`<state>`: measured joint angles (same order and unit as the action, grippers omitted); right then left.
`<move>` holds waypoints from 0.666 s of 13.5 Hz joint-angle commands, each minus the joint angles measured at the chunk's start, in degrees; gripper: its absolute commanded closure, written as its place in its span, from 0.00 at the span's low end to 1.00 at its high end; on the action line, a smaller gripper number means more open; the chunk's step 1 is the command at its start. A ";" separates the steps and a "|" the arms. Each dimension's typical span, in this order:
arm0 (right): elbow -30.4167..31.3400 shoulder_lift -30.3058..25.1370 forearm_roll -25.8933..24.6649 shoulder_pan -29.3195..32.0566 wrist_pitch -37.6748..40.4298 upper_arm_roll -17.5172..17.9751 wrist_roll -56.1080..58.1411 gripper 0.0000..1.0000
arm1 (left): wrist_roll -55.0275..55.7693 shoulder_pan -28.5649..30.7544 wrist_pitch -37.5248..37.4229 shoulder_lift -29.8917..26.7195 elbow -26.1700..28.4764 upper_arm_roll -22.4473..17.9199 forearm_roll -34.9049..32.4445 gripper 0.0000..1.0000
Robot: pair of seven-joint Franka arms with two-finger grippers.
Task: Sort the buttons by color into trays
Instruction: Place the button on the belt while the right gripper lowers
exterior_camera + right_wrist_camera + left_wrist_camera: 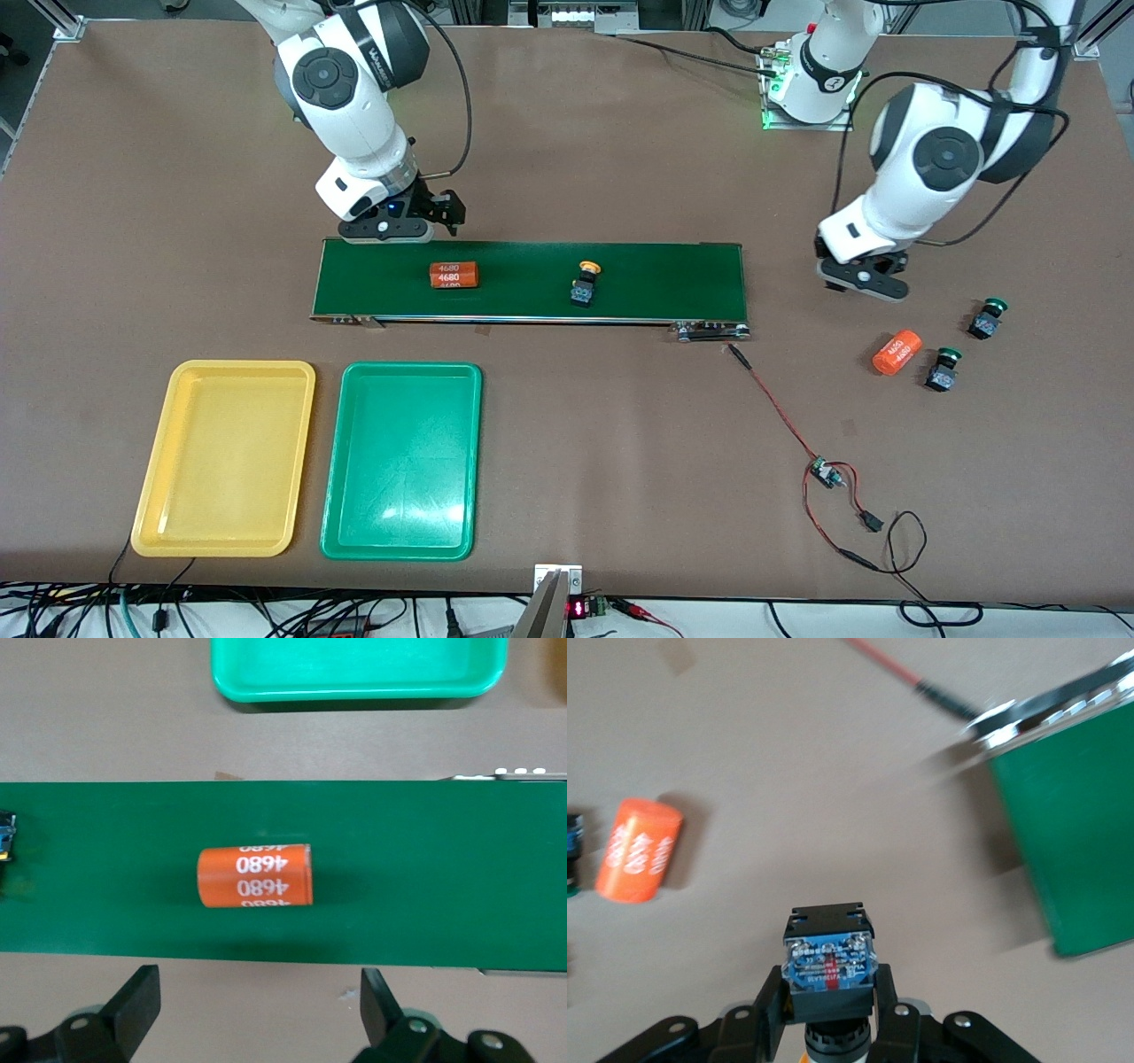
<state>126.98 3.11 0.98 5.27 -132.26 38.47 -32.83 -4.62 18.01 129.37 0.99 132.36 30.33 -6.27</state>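
My left gripper (864,280) (829,992) is shut on a button (829,957) with a black body and blue label; its cap is mostly hidden. It is over bare table off the belt's end. A yellow-capped button (586,283) stands on the green conveyor belt (664,279). Two green-capped buttons (988,319) (944,369) lie on the table toward the left arm's end. My right gripper (390,230) (257,1010) is open and empty over the belt's edge by an orange "4680" cylinder (454,275) (255,875). The yellow tray (226,458) and green tray (403,461) (354,665) are empty.
A second orange "4680" cylinder (897,352) (640,850) lies beside the green-capped buttons. A red and black wire with a small circuit board (826,474) runs from the belt's end toward the front camera. The trays sit side by side, nearer the front camera than the belt.
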 commanded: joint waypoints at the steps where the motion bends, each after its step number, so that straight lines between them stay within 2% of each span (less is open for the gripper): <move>1: -1.91 3.12 -0.45 -1.48 -0.45 -0.06 0.31 0.00 | 4.26 -1.22 -0.97 3.22 -4.56 2.19 3.00 1.00; 3: -2.79 4.97 -1.15 -2.54 -0.36 -0.23 -2.05 0.00 | 7.68 -4.63 -0.97 5.42 -6.24 2.11 4.42 1.00; 5: -4.19 7.25 -4.13 -3.33 -0.36 -0.41 -3.47 0.00 | 12.33 -7.80 -0.97 9.62 -8.51 2.02 4.51 1.00; 7: -5.51 9.18 -4.76 -3.94 -0.36 -0.76 -3.39 0.00 | 17.51 -12.28 -0.53 13.23 -10.27 1.58 4.60 1.00; 9: -7.97 10.94 -4.85 -5.69 -0.10 -2.95 -3.12 0.00 | 20.26 -14.84 -0.44 16.40 -12.38 1.49 4.60 1.00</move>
<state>122.42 11.27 -2.64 1.84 -132.62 37.66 -35.06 13.22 5.69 129.59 13.23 123.96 32.48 -2.17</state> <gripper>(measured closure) 0.000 0.573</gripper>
